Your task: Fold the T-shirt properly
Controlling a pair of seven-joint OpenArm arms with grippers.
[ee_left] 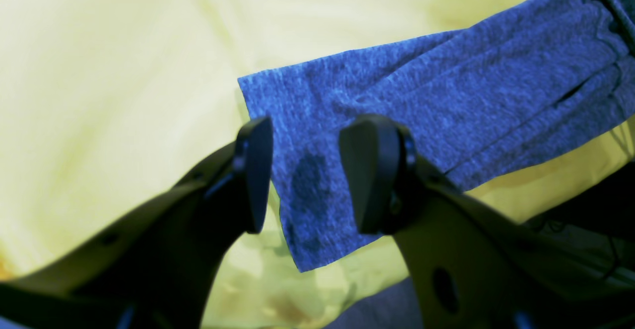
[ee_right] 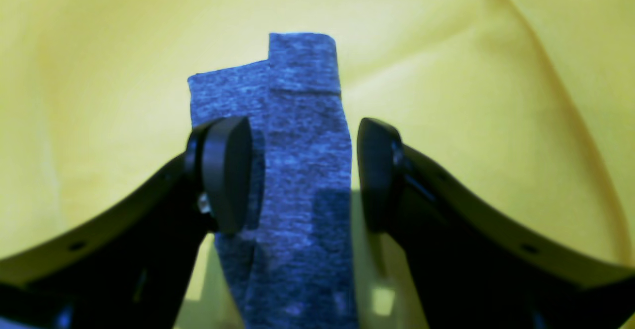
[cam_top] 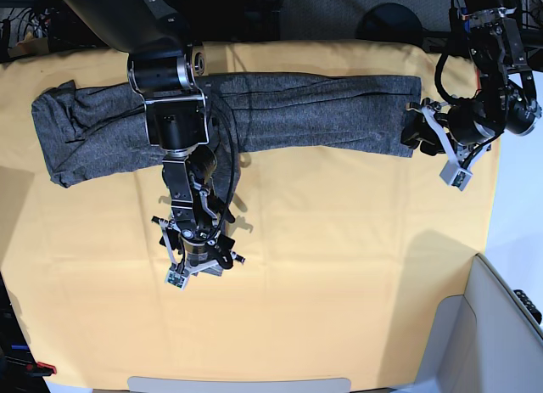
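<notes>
T-shirt (cam_top: 288, 113): grey heathered band, stretched flat

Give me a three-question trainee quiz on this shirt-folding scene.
1. True or false: the shirt is folded into a small square.
2. What colour is the cloth under it? A yellow, B white, C green.
3. Fill in: in the left wrist view, the jaws of the left arm stand ___, one on either side of an end of the shirt.
Key: 1 false, it lies as a long band; 2 A; 3 open.
</notes>
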